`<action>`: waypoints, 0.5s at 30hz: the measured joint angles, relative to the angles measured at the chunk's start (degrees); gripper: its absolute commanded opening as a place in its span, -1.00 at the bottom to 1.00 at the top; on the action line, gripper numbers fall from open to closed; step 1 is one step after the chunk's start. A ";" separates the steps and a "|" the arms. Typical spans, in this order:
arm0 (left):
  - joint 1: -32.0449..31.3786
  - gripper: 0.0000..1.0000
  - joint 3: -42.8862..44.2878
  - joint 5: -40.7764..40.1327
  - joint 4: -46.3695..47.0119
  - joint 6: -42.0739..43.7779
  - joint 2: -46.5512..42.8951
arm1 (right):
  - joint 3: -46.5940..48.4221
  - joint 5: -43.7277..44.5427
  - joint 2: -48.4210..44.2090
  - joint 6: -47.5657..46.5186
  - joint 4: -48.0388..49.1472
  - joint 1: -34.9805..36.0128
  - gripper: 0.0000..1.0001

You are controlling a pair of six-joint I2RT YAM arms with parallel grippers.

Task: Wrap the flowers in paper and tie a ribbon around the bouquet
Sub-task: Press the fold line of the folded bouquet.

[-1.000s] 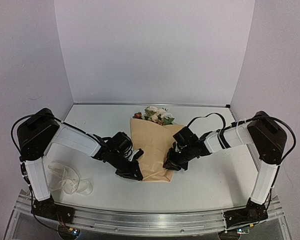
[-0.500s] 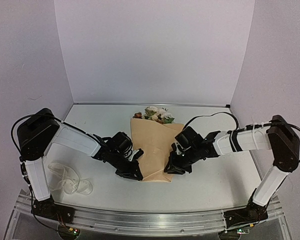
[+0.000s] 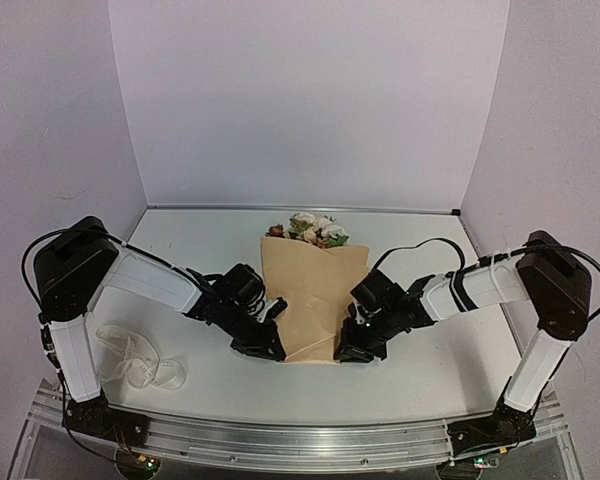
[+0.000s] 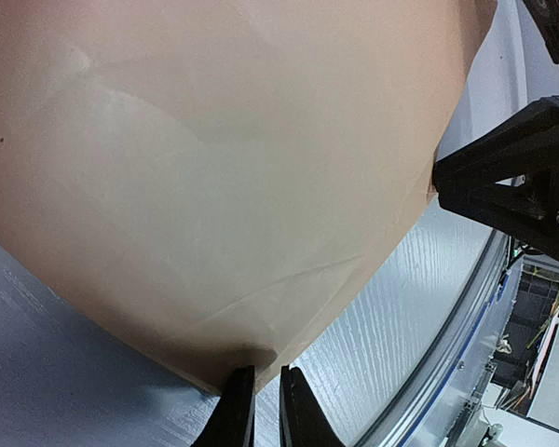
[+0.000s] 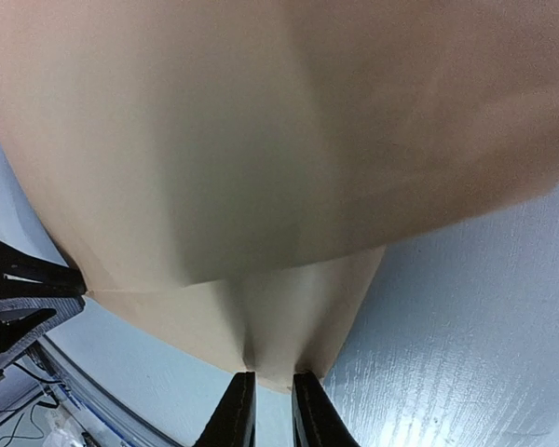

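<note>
The peach-tan paper [image 3: 310, 290] lies folded over the flowers [image 3: 308, 230], whose rose heads stick out at its far end; the stems are hidden. My left gripper [image 3: 272, 346] is at the paper's near left corner and my right gripper [image 3: 346, 351] at its near right corner. In the left wrist view the left gripper [image 4: 265, 371] is shut on the paper's [image 4: 224, 168] bottom edge. In the right wrist view the right gripper [image 5: 273, 376] is shut on a folded flap of the paper [image 5: 289, 140]. The creamy-white ribbon [image 3: 137, 362] lies loose by the left arm's base.
The two grippers sit close together near the table's [image 3: 430, 370] front; the metal rail [image 3: 300, 440] runs along the table's front edge. White walls close in the back and both sides. The right gripper's black body [image 4: 522, 186] shows in the left wrist view.
The right arm has lowered and its gripper has slid down the paper's right side to the near corner. The left arm and the ribbon have not moved.
</note>
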 measured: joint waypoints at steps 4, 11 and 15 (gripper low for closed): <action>-0.09 -0.58 0.51 -0.76 -0.95 0.10 -0.47 | -0.05 0.04 0.00 0.09 0.25 0.00 -0.63; 0.06 -0.49 2.14 -2.55 -2.66 -0.14 -4.86 | -0.08 0.15 -2.63 -0.28 -0.32 0.00 -0.50; 1.94 -0.52 2.44 -3.37 -2.52 -0.51 -7.37 | -0.06 0.13 -5.93 -1.19 -1.02 0.00 -0.45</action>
